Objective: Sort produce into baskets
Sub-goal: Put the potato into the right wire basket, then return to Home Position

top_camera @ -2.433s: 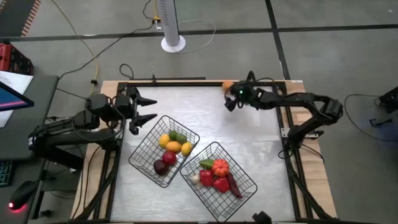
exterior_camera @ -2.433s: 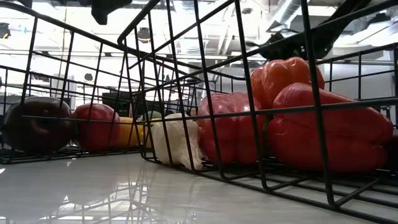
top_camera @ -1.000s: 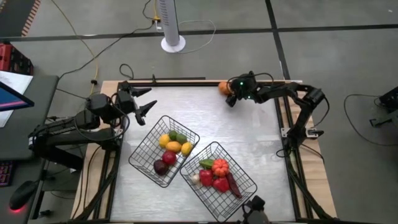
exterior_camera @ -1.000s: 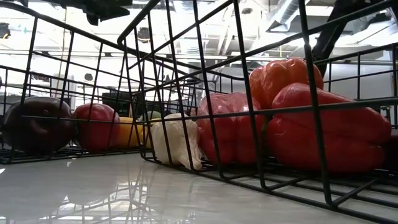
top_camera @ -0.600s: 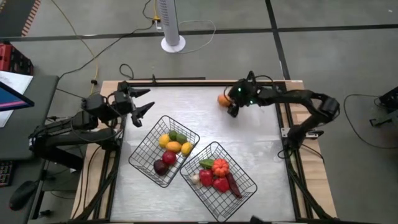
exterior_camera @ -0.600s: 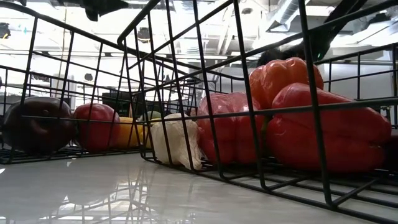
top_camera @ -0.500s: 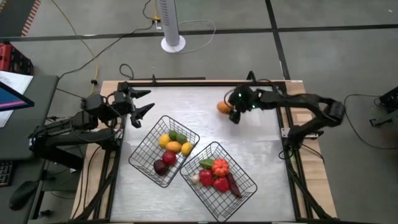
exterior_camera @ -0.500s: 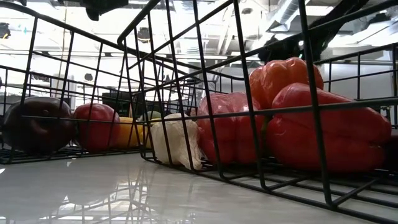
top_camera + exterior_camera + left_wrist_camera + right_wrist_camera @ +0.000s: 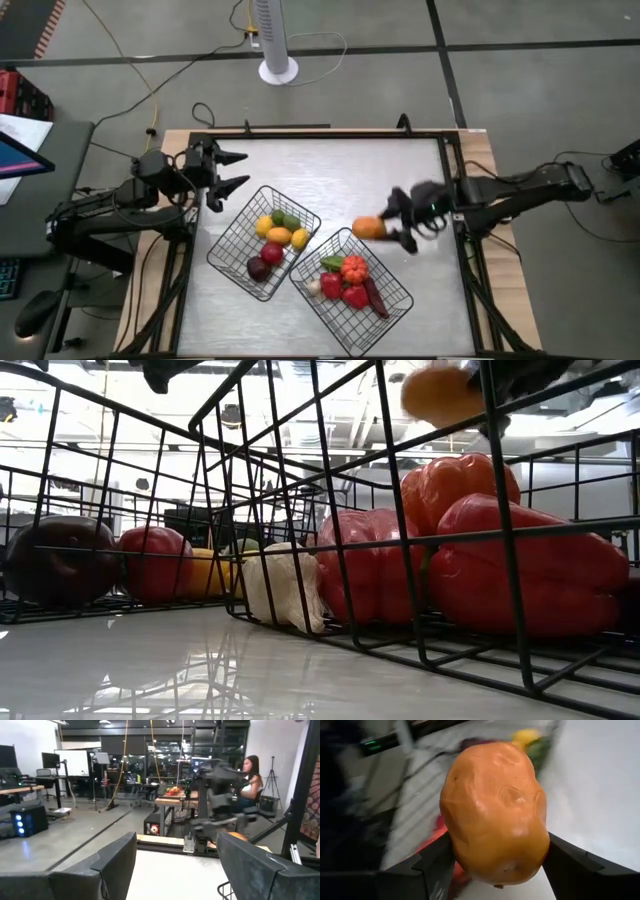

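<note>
Two black wire baskets stand on the near half of the table. The left basket [image 9: 236, 221] holds yellow, green, red and dark purple produce [image 9: 276, 238]. The right basket [image 9: 392, 277] holds red and orange-red produce [image 9: 347, 283] and a white piece [image 9: 283, 586]. My right gripper [image 9: 385, 230] is shut on an orange fruit [image 9: 368, 228] just above the right basket's far corner; the low view shows the fruit [image 9: 440, 395] high over the peppers. My left gripper [image 9: 228, 171] hangs open and holds nothing, above the table's far left, beyond the left basket. My right gripper pinches the orange fruit by its two opposite sides [image 9: 455, 845] between its two fingers [image 9: 432, 867]. The fingers come from the table's right side, slanting downward. The fruit is lifted clear of the table and the basket, its rounded end pointing away from the gripper.
A black frame rail [image 9: 320, 134] runs along the table's far edge, with side rails left and right. A white fan stand [image 9: 278, 68] and cables lie on the floor beyond. A person [image 9: 251, 777] sits at a desk in the room behind. Bare tabletop [image 9: 340, 180] lies between the arms.
My right gripper has carried the orange fruit from the table's far edge toward the near edge and upward, tipping its fingers up toward level, and now holds it over the right basket's far corner. My left gripper has stayed in place and turned slightly.
</note>
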